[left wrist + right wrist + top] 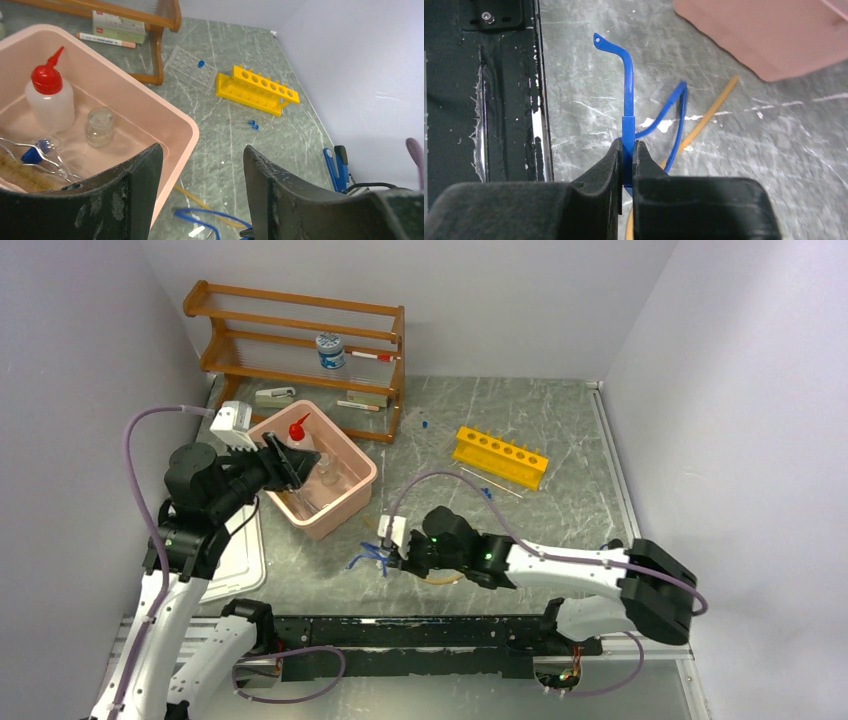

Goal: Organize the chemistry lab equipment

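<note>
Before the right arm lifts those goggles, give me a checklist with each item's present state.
1. Right gripper shut on the goggles, on one blue temple arm: ok.
2. Hold balanced: only that thin arm is pinched, lenses out of view: cannot tell.
3. Amber tubing free of the frame: they cross in the right wrist view: cannot tell.
4. Room in the pink bin: bare floor beside the squeeze bottle and glass jar: ok.
5. Left gripper clear of the bin: it hovers open over the bin's edge: not ok.
</note>
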Controlling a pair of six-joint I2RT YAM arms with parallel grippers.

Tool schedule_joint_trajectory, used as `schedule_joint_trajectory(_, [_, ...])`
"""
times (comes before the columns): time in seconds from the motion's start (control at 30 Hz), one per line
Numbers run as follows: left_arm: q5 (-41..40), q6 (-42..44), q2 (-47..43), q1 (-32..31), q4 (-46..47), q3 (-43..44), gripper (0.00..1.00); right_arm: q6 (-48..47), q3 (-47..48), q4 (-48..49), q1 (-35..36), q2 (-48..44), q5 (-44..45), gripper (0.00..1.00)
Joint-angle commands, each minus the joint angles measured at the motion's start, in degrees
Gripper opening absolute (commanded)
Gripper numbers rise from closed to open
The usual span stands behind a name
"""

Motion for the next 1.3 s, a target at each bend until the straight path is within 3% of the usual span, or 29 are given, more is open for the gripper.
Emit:
schedule_joint_trajectory(0.0, [3.1, -3.6, 2.1, 0.1, 3.5, -1.0, 0.65, 4.3, -4.8, 3.7, 0.1, -7.0, 6.9, 0.00])
schedule_joint_trajectory(0.3, [3.8, -9.1, 6.5, 0.1, 7.3, -1.2, 0.70, 5.8, -6.2, 4.7, -0.5, -19.4, 18.9, 0.00])
schedule_joint_trajectory(0.6, [-21.4, -10.1, 9.7, 0.1, -7.8, 9.0, 0.67, 4.5, 4.2, 5.9, -1.0, -20.2, 18.5, 0.00])
schedule_joint_trajectory(0.93, [-38.6, -1.3, 7.3, 0.1, -12.1, 25.1, 0.67, 4.9, 23.8, 13.3, -0.9, -4.5, 6.6, 0.00])
schedule_joint_trajectory(1.07, [-50.3, -0.5, 7.1, 0.1, -17.5, 33.2, 0.61, 6.2, 28.5, 19.3, -0.9, 3.7, 5.3, 0.00])
schedule_joint_trajectory(1.17, [-57.3, 0.3, 4.8, 0.1, -16.2, 33.8, 0.60, 8.1, 31.7, 23.1, -1.2, 10.6, 5.3, 0.00])
schedule_joint_trajectory(1.27, [-58.8, 1.8, 2.9, 0.1, -14.9, 33.3, 0.61, 11.1, 33.8, 28.1, -1.9, 16.3, 3.3, 0.00])
